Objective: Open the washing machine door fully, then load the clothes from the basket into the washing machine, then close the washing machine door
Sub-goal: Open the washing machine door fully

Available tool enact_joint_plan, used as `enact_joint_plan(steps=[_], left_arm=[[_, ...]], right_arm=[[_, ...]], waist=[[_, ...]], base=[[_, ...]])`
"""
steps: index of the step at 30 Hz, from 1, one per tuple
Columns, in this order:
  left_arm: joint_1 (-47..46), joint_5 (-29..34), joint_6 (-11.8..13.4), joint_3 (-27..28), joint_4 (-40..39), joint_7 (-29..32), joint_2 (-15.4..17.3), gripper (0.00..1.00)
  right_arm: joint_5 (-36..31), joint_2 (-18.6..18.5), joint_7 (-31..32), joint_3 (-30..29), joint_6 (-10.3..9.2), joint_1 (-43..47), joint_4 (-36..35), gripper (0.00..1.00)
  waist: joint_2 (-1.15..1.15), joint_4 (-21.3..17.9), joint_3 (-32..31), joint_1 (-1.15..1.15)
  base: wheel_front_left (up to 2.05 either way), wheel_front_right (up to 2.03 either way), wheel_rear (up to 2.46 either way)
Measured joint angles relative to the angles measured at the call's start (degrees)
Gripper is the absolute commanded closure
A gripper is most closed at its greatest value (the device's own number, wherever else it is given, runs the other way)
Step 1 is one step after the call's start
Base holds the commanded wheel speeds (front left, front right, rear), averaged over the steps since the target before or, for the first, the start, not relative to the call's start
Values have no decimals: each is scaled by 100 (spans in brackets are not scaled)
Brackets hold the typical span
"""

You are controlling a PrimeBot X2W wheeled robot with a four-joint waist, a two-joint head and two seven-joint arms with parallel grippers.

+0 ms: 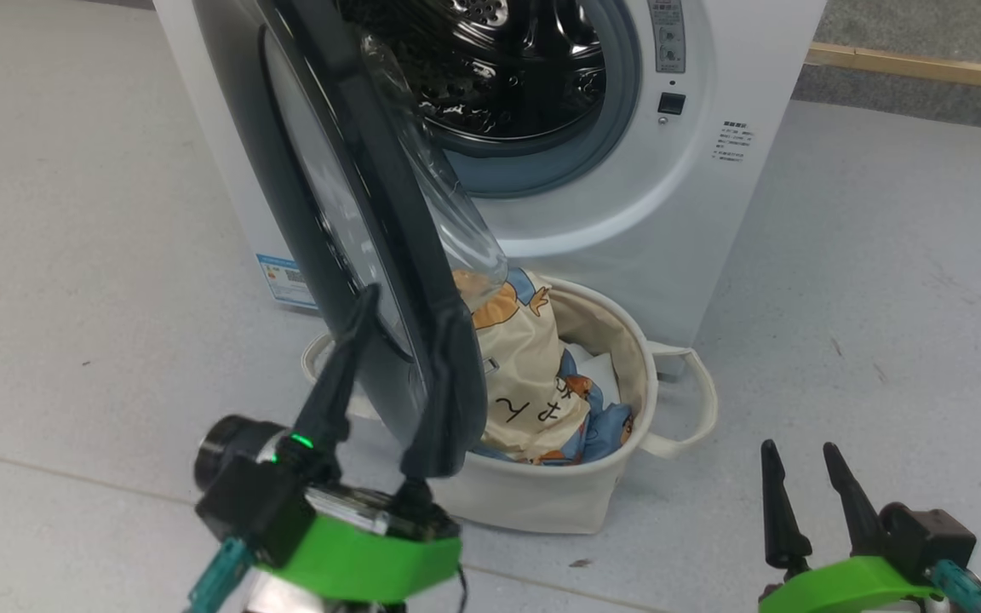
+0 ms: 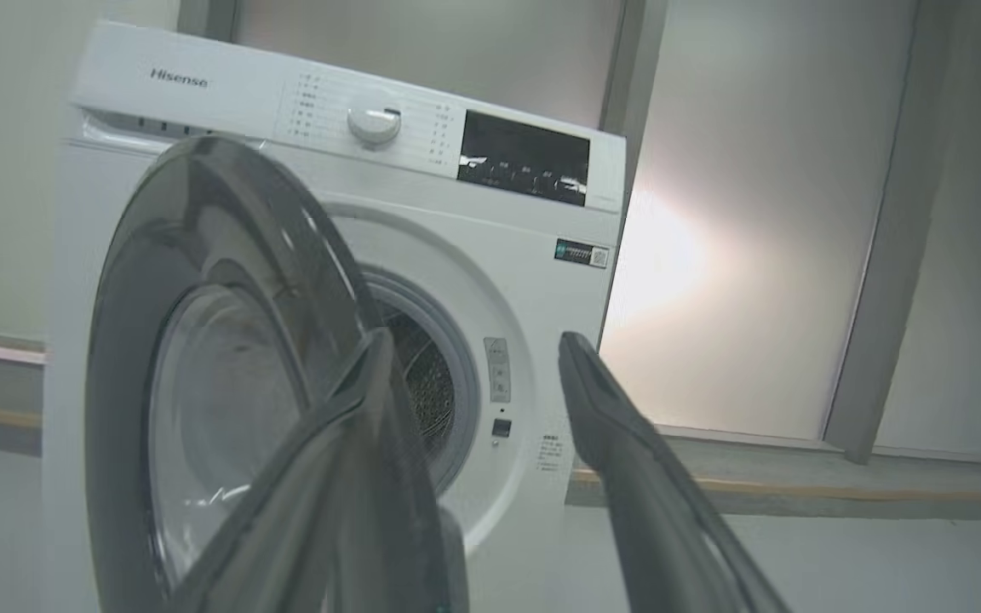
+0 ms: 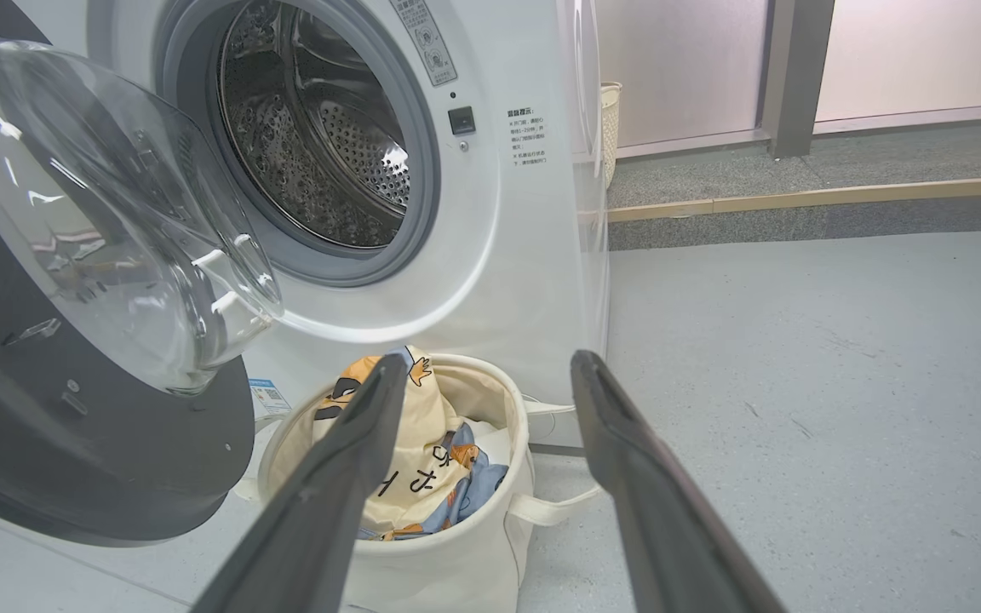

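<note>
Glossy black-rimmed washing machine door (image 1: 354,213), matt canvas basket (image 1: 533,502), perforated steel drum (image 3: 329,145).

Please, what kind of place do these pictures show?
Probably a laundry corner or test room indoors: a white washing machine stands on a grey floor, a basket of clothes before it, pale wall panels behind.

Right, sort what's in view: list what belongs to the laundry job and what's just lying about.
Job:
- washing machine
- washing machine door, standing open
- basket
- clothes, in the basket

Lying about:
- wooden strip along the floor
- pale slatted bin beyond the machine
- small dark scrap on the floor
</note>
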Motion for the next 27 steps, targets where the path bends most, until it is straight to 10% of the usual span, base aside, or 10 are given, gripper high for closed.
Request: enact_joint_plan(steps=[9,10,27], left_arm=[[97,-52,-175,-1074,580,-38,18,5],[46,-45,-99,-1161,755,-38,18,100],[-1176,-514,1182,-1651,2472,-38,7,100]], right_arm=[[-68,32,0,1,0,-159,85,0],[-68,35,0,0,0,-185,89,0],[100,70,0,31,0,-353,342,0]], waist=[[0,-67,101,0],[0,-96,117,0],[0,-478,364,0]], base=[[0,0,0],[0,0,0],[0,0,0]])
